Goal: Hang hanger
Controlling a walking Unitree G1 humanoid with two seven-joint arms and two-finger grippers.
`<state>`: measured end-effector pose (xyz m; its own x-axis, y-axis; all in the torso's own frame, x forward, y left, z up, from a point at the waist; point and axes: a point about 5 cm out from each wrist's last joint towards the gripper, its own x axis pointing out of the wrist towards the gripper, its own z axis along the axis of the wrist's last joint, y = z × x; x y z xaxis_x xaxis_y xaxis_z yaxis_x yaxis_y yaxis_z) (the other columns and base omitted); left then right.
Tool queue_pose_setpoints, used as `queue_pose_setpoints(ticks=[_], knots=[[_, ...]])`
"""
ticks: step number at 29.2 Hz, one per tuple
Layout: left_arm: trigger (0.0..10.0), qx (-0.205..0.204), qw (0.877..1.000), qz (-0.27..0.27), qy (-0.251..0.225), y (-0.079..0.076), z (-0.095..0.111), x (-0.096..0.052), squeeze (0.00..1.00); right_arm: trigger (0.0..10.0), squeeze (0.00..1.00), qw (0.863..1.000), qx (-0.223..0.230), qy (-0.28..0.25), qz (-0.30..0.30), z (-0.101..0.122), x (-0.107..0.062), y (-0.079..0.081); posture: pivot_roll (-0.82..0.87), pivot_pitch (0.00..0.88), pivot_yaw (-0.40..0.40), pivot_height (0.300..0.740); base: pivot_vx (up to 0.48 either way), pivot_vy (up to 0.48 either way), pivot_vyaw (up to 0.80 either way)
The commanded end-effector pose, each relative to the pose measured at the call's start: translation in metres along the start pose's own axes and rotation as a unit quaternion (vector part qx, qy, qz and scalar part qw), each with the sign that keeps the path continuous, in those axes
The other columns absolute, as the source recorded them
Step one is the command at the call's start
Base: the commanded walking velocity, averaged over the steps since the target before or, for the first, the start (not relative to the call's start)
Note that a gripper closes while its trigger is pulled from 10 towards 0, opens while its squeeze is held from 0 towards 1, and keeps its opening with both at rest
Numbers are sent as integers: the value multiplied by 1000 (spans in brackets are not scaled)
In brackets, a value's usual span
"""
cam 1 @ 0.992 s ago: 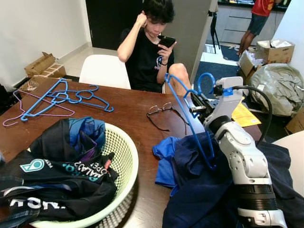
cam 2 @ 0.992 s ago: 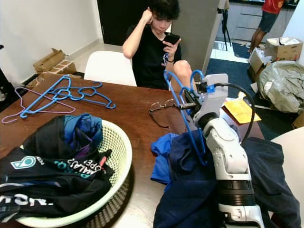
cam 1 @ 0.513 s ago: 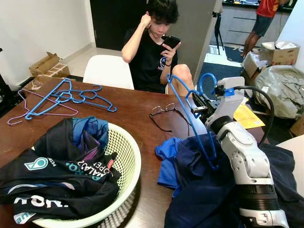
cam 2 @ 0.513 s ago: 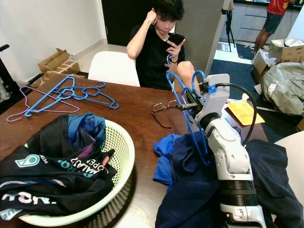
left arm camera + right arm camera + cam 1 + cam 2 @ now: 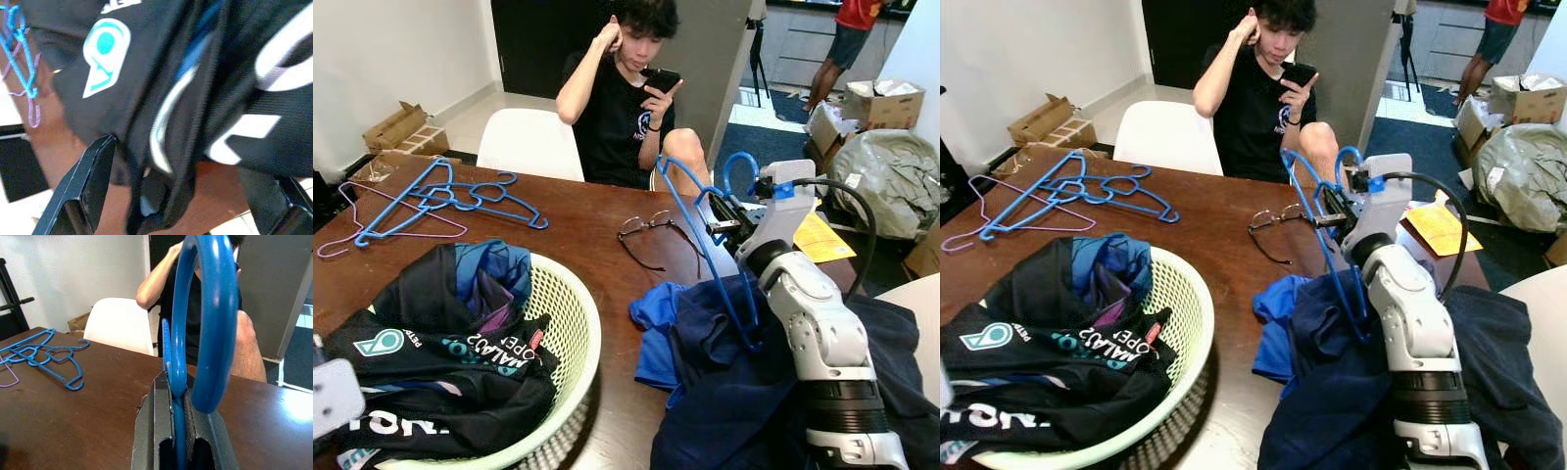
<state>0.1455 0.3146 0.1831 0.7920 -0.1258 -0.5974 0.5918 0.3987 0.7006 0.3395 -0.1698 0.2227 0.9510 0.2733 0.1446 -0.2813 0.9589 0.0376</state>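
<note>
Your blue plastic hanger [image 5: 705,245] stands upright over the far right part of the brown wooden table [image 5: 578,235], its lower bar in plain view in front of the dark navy garment [image 5: 734,392] heaped beneath the right arm, with a brighter blue cloth [image 5: 651,323] spilling out beside it. The right gripper [image 5: 178,431] has its two black fingers [image 5: 151,431] pressed together on the hanger's neck, the hook curling up just past the fingertips. Just beside that gripper, toward the table's middle, you have a pair of thin-framed spectacles [image 5: 646,230] lying on bare wood. Beyond the gripper, across the table edge, a person in a black shirt [image 5: 617,108] sits holding a phone, close to the hanger's hook, next to a white chair [image 5: 529,147]. Well away to the left lies a tangle of blue and purple hangers [image 5: 431,201]. The pale green mesh laundry basket [image 5: 568,323], stuffed with black printed sportswear [image 5: 440,362], fills the near left; your left gripper [image 5: 186,196] hovers spread open right over that sportswear.
</note>
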Motion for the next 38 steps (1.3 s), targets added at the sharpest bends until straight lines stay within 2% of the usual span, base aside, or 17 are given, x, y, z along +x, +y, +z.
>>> queue_pose_setpoints(ticks=[1, 5, 8, 10, 13, 14, 19, 21, 22, 25, 29, 34, 38], knots=[[10000, -10, 1000, -9, -9, -10, 0, 2, 0, 10000, 0, 1000, -9, 1, -1, 1, 1, -2, 128, 16, -64, 740, 0, 0, 0], [10000, -13, 1000, -2, -7, -15, -1, -3, 0, 10000, 0, 1000, -9, 1, -1, 1, 0, -3, 133, 17, -65, 740, 0, 0, 0], [10000, -8, 1000, 17, 7, -12, -5, -14, 0, 10000, 0, 1000, -9, 3, 0, 0, 0, -3, 145, 18, -74, 740, 0, 0, 0], [10000, -8, 1000, 17, 7, -12, -5, -14, 0, 10000, 0, 1000, -9, 3, 0, 0, 0, -3, 145, 18, -74, 740, 0, 0, 0], [10000, 25, 997, 72, 34, 11, -10, -35, 0, 10000, 0, 1000, -7, 5, 9, -1, 3, 0, 156, 17, -84, 740, 0, 0, 0], [10000, 28, 996, 79, 30, 14, -8, -37, 0, 10000, 0, 1000, -7, 5, 10, -1, 4, 0, 160, 17, -87, 740, 0, 0, 0], [10000, 29, 996, 82, 27, 15, -6, -37, 0, 10000, 0, 1000, -6, 4, 10, -1, 4, 1, 163, 17, -87, 740, 0, 0, 0], [10000, 16, 997, 72, 14, 2, -5, -26, 0, 10000, 0, 1000, -5, 4, 11, -1, 5, 2, 155, 21, -83, 740, 0, 0, 0], [10000, 16, 997, 72, 14, 2, -5, -26, 0, 10000, 0, 1000, -5, 4, 11, -1, 5, 2, 155, 21, -83, 740, 0, 0, 0], [10000, -10, 998, 55, -3, -18, -6, -10, 0, 10000, 0, 1000, -6, 4, 9, 0, 4, 0, 150, 22, -80, 740, 0, 0, 0], [10000, -13, 998, 55, -5, -20, -6, -8, 0, 10000, 0, 1000, -7, 4, 8, 0, 4, 0, 150, 22, -80, 740, 0, 0, 0], [10000, -47, 997, 52, -16, -36, -9, -4, 0, 10000, 0, 1000, -7, 5, 9, -1, 4, -1, 150, 24, -83, 740, 0, 0, 0], [10000, -48, 997, 61, -14, -32, -9, -9, 0, 10000, 0, 1000, -7, 6, 9, -1, 4, -1, 157, 26, -89, 740, 0, 0, 0]])
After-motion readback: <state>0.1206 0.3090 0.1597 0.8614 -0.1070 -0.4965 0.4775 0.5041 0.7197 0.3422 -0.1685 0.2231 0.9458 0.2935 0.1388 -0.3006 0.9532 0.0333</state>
